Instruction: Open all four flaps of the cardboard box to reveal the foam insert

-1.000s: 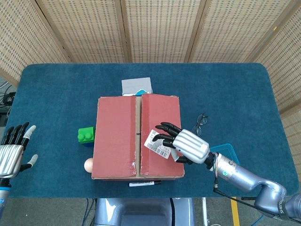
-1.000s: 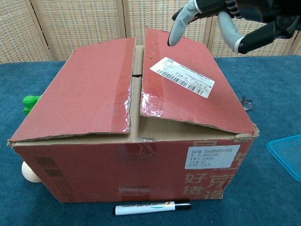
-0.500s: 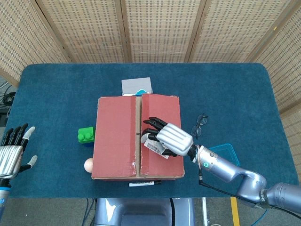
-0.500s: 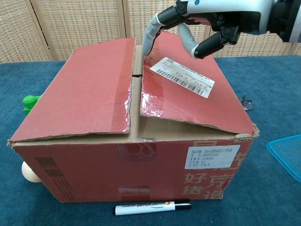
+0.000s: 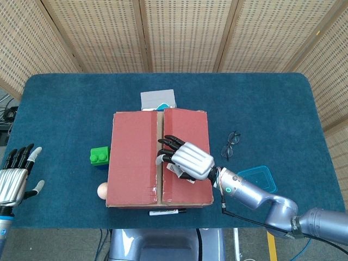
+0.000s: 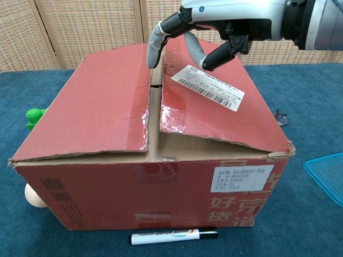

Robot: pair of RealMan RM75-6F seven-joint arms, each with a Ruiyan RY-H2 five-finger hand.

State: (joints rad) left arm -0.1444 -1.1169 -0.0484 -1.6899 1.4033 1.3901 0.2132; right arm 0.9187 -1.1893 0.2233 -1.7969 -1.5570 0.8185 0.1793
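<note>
The red cardboard box stands in the middle of the table. Its left flap and right flap are both down, each slightly raised along the centre seam. The right flap carries a white barcode label. My right hand hovers over the right flap, fingers partly curled, its fingertips reaching the seam gap and holding nothing. Near the table's left front edge, well away from the box, my left hand stays open. No foam shows.
A green block and an egg lie left of the box. A marker lies in front of the box, a grey packet behind. Glasses and a blue lid sit to the right.
My right hand has slid left across the right flap, from its outer part to the centre seam. The flaps and my left hand have barely moved.
</note>
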